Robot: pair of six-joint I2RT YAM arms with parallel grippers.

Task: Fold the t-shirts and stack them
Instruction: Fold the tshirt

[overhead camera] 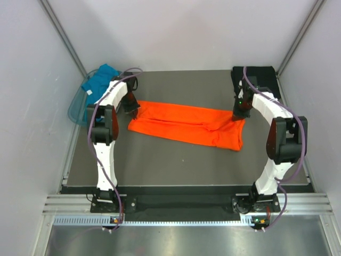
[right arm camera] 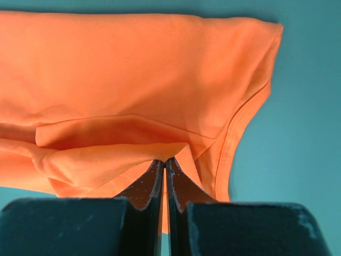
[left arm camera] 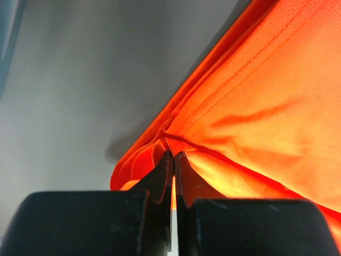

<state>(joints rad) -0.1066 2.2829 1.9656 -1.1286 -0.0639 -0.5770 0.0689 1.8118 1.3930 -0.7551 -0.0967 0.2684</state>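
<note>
Top external view first. Where is the orange t-shirt (overhead camera: 186, 125)?

It lies in the middle of the gray table (overhead camera: 176, 165). It is a long band that goes from left to right and slants a little.

Where is the left gripper (overhead camera: 134, 113)?

It is down at the left end of the band, touching the cloth near the middle of that end.

Is it open?

No. In the left wrist view the two black fingers (left arm camera: 160, 178) are almost pressed together, and a bunched bit of orange cloth is pinched at the tips. Orange shows in the thin gap too. From there the shirt spreads up and to the right.

And the right gripper (overhead camera: 238, 114)?

It is at the other end, at the far right corner of the band. In the right wrist view its fingers (right arm camera: 181, 184) are squeezed together on a fold of the orange cloth. The rest of the shirt lies flat past the tips, and its seamed edge runs down the right side.

So each one holds one end?

Yes — the shirt lies between them.

Are other shirts near?

A black t-shirt (overhead camera: 261, 74) sits at the far right corner of the table, behind the right arm. A teal t-shirt (overhead camera: 101, 77) sits at the far left corner in the see-through basket (overhead camera: 75, 109). Both are well apart from the orange one.
</note>
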